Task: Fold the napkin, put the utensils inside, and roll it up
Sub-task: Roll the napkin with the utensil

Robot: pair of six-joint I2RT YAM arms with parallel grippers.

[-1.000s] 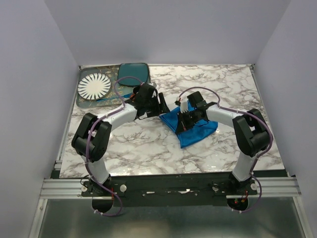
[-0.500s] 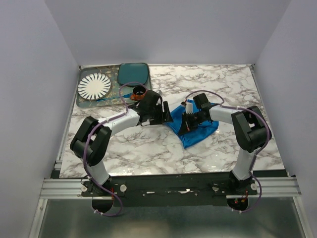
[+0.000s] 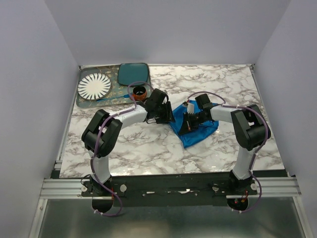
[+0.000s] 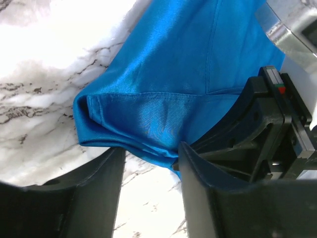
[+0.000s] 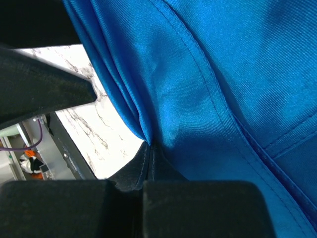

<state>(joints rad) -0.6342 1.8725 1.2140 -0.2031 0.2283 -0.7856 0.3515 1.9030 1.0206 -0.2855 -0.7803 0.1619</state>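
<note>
From above, the napkin (image 3: pixel 196 136) is partly covered, and each wrist view cuts its edges off. The right gripper (image 5: pixel 151 166) is clamped on a fold of it. The left gripper (image 4: pixel 150 196) stands apart, the napkin's doubled corner just ahead of its gap.

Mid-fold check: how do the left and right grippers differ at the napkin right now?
Jaws: the left gripper stands open with a clear gap, while the right gripper is shut.
Hold: the right gripper pinches a fold of the napkin. The left gripper grips nothing, and the hemmed corner lies at the mouth of its jaws.
Place: the left gripper is at the cloth's left edge, the right gripper further onto it.
Both sit low at the napkin, facing each other.
</note>
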